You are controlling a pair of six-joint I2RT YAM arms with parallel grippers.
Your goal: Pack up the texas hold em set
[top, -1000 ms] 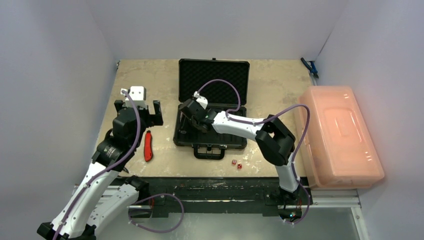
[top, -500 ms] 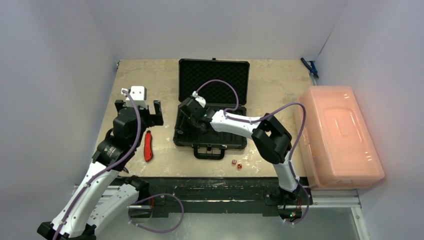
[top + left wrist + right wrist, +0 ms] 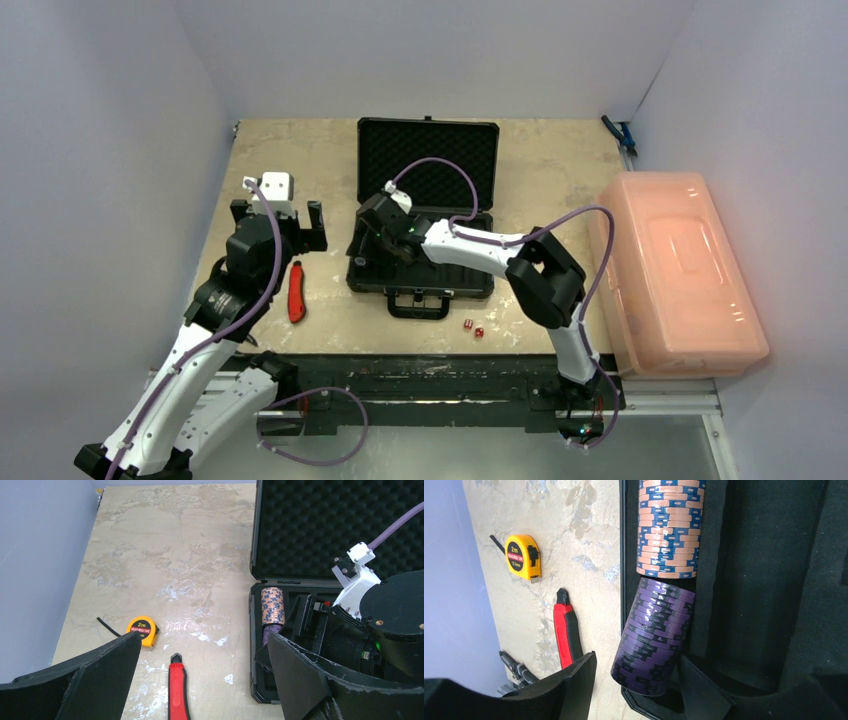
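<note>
The black briefcase (image 3: 428,127) lies open at mid-table, foam lid to the rear. In the leftmost tray slot (image 3: 744,580) an orange-and-blue chip stack (image 3: 669,530) lies on its side. A purple chip stack (image 3: 654,640) sits below it, tilted, its near end up on the tray's edge. My right gripper (image 3: 638,659) is open around that purple stack, with a gap on the left finger's side. My left gripper (image 3: 204,636) hangs open left of the case with nothing in it. Two red dice (image 3: 473,329) sit in front of the case.
A red-handled knife (image 3: 177,690) and a yellow tape measure (image 3: 142,629) lie on the table left of the case. A large translucent pink bin (image 3: 680,270) fills the right side. A blue-handled tool (image 3: 620,132) lies at the far right corner.
My right gripper's jaws have spread wider around the purple chip stack, and the arm has shifted slightly left. The left arm has not moved.
</note>
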